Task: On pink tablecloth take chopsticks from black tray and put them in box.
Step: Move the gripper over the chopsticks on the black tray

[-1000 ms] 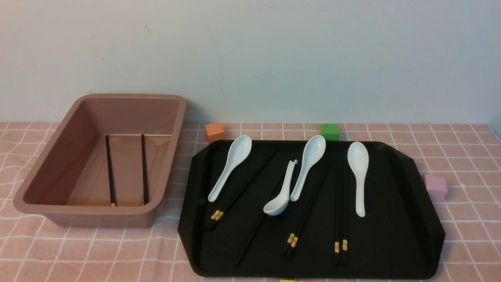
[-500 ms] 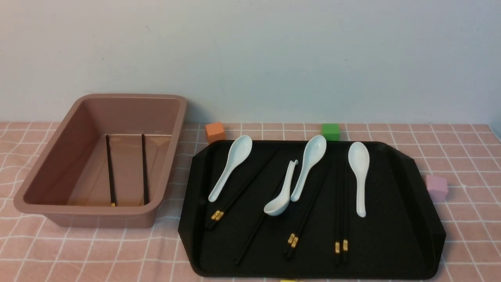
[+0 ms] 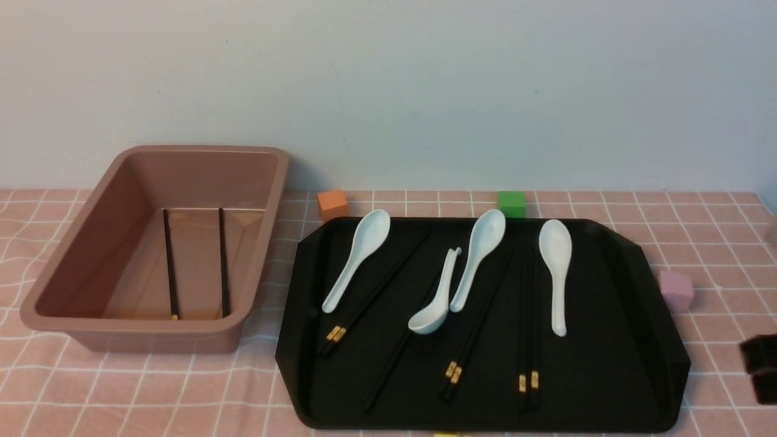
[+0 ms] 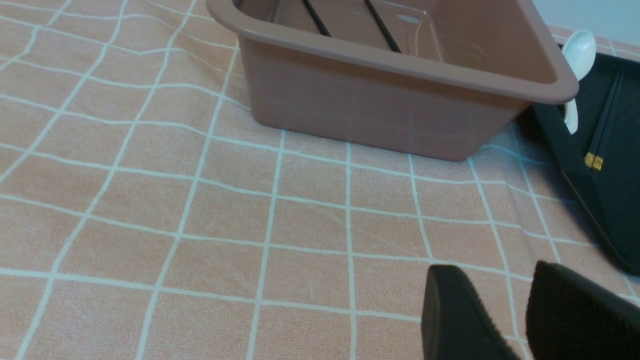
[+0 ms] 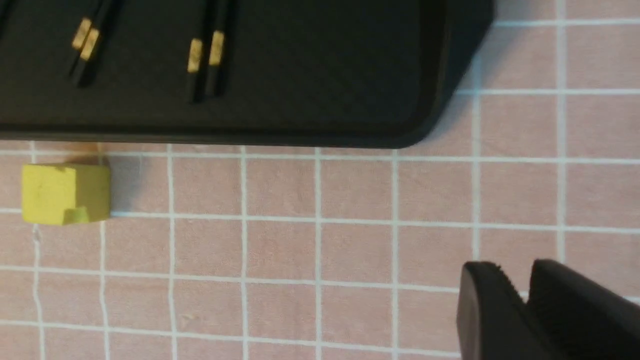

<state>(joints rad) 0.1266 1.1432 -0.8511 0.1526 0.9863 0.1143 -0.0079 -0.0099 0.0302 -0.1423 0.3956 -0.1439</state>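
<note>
We see two chopsticks (image 3: 223,261) lying flat in the box (image 3: 152,332), parallel, tips toward the far edge. The box sits on the pink tablecloth (image 3: 152,388) toward the left edge of the table.

The black tray (image 3: 607,388) is just beside the box. It covers centre to right, with its front rim at the near edge. On the tray:
- Three pairs with gold bands toward the near edge: left pair (image 3: 335,332), middle pair (image 3: 452,371), right pair (image 3: 527,381).
- One single stick (image 3: 388,370), diagonal, between the left and middle pairs.
- Four white spoons (image 3: 557,273) among them, one tipped on its side.

Cubes on the cloth:
- Orange cube (image 3: 332,203) and green cube (image 3: 512,203) by the tray's far rim.
- Pink cube (image 3: 677,290) off its right rim.
- Yellow cube (image 5: 65,192) just beside its front rim, at the near edge.

Left gripper (image 4: 492,272) shows in its wrist view only. It's over bare cloth on the near-edge side of the box, with a narrow gap between the fingers and nothing held.

Right gripper (image 3: 759,370) is at the right edge, past the tray's near right corner. In its wrist view the gripper (image 5: 517,272) shows only a slim gap between the fingers, and it's empty.
</note>
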